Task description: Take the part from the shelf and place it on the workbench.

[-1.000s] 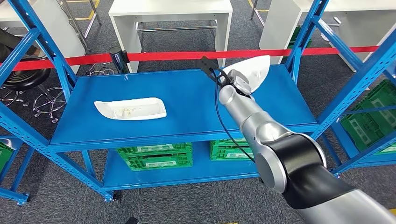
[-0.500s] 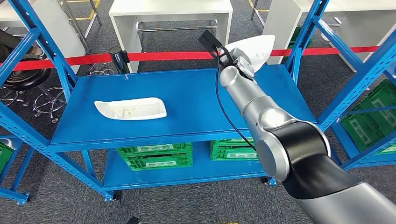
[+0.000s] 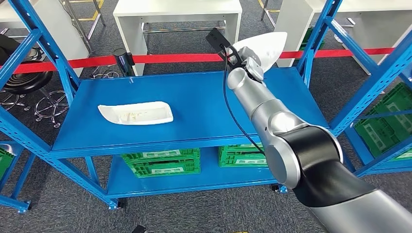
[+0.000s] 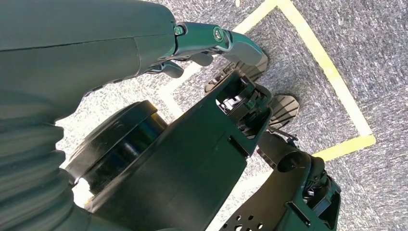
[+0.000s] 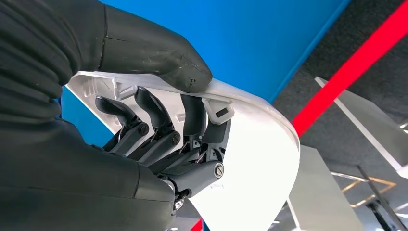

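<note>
The white part is gripped by the right robot hand and is held clear above the far right corner of the blue shelf, no longer resting on it. In the right wrist view the thick thumb is pressed on the outer face of the part while the darker fingers are curled against its inner side. The pick is therefore judged done; the carry to the table and the set-down are judged still to come. A pale table is seen beyond the red barrier tape, but which surface is meant as the workbench cannot be told.

The part is a thin, smooth, glossy shell, probably moulded plastic, curved and tapering to a rounded point, with small clip tabs moulded on its inner face. A second white part, long and shallow like a tray, lies flat toward the left edge of the shelf. The shelf deck is smooth painted metal on perforated uprights. Green latticed crates are stored on the lower deck.

The left robot hand hangs over speckled carpet, its fingers apart and nothing held.
</note>
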